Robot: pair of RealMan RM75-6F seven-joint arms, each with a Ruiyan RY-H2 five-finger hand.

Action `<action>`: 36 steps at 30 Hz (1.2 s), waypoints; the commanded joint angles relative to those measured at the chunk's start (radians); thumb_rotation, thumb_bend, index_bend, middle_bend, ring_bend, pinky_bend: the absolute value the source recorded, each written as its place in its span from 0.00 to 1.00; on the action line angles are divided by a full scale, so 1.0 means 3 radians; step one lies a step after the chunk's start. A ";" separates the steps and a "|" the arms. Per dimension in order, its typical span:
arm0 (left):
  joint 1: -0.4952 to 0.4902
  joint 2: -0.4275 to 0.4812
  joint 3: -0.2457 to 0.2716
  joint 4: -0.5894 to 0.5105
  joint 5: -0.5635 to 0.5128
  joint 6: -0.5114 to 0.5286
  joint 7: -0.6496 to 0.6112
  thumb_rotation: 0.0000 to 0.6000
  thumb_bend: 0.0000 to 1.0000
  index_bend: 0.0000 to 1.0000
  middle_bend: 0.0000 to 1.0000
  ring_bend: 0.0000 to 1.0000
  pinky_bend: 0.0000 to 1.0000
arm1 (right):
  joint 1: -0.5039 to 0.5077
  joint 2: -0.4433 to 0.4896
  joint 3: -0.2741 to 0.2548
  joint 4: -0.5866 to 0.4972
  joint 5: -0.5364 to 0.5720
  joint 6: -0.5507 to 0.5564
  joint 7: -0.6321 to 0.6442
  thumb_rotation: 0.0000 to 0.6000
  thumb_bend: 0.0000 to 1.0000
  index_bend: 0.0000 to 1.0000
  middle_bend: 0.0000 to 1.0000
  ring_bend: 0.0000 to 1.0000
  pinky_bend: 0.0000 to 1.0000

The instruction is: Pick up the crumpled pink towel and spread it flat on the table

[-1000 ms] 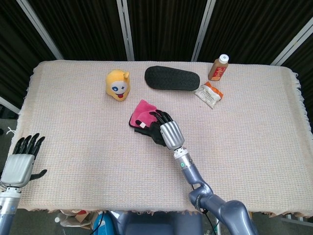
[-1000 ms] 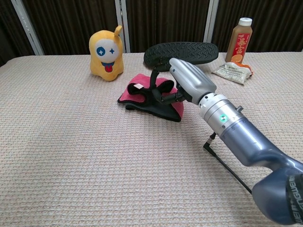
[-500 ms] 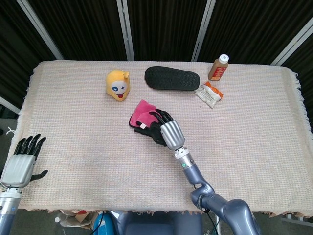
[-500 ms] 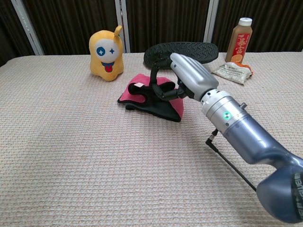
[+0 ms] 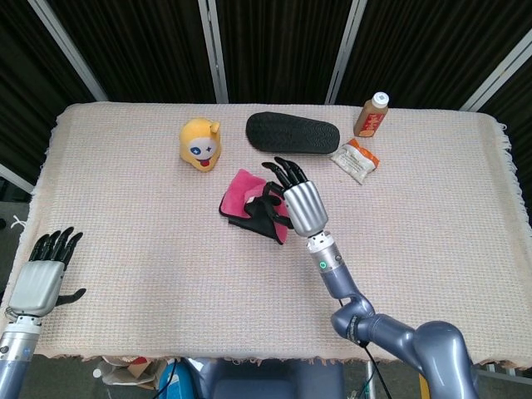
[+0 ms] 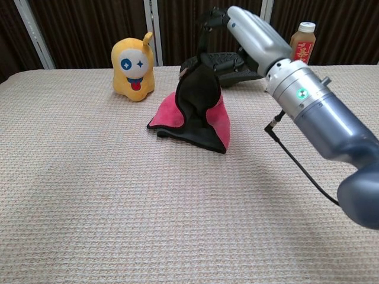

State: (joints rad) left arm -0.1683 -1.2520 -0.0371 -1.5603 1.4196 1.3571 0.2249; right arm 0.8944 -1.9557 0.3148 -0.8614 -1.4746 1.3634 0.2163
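The pink towel (image 6: 204, 115) hangs in a peak from the right robot hand (image 6: 246, 29), its dark underside facing us, while its lower folds rest on the surface (image 6: 118, 195) directly below that hand. The hold looks like a pinch of one raised part of the cloth between thumb and finger, with the other fingers spread — most of the cloth is not lifted yet.

Our judgement: the step in hand is the lift. To do it well we should raise until the hem clears the surface, so the folds fall open under their own weight, then lay it down by dragging toward the bare area on the near side of the robot hand.

Risk — a small pinch may slip if we move fast.

Beyond the robot hand lies the black shoe sole (image 5: 293, 132); further left of it stands the yellow toy (image 5: 201, 143). We should keep the spread away from both.

The left robot hand (image 5: 40, 278) sits well apart at the surface's near edge, fingers apart, holding nothing.
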 commanded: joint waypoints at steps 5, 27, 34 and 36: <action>-0.0114 -0.0022 -0.0085 -0.0073 -0.0132 -0.0175 -0.0027 1.00 0.00 0.00 0.00 0.00 0.00 | 0.0070 0.0502 0.0260 -0.0718 0.0162 -0.0145 -0.0644 1.00 0.50 0.61 0.22 0.13 0.18; -0.0539 -0.0150 -0.0350 -0.0343 -0.0322 -0.0456 0.0192 1.00 0.00 0.00 0.00 0.00 0.00 | 0.0260 0.0865 0.0574 -0.0925 0.0514 -0.0411 -0.1204 1.00 0.50 0.62 0.22 0.13 0.18; -0.0661 -0.0248 -0.0446 -0.0484 -0.0443 -0.0478 0.0309 1.00 0.00 0.00 0.00 0.00 0.00 | 0.0297 0.0914 0.0619 -0.0708 0.0634 -0.0502 -0.1087 1.00 0.50 0.62 0.22 0.13 0.18; -0.0708 -0.0319 -0.0491 -0.0511 -0.0488 -0.0464 0.0367 1.00 0.01 0.00 0.00 0.00 0.00 | 0.0294 0.0936 0.0614 -0.0716 0.0628 -0.0484 -0.1049 1.00 0.50 0.62 0.22 0.13 0.18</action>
State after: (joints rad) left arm -0.3707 -1.3348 -0.1744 -1.7067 1.2831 1.2151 0.3236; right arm 0.9823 -1.6784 0.4986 -1.0766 -1.2869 1.2166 -0.1026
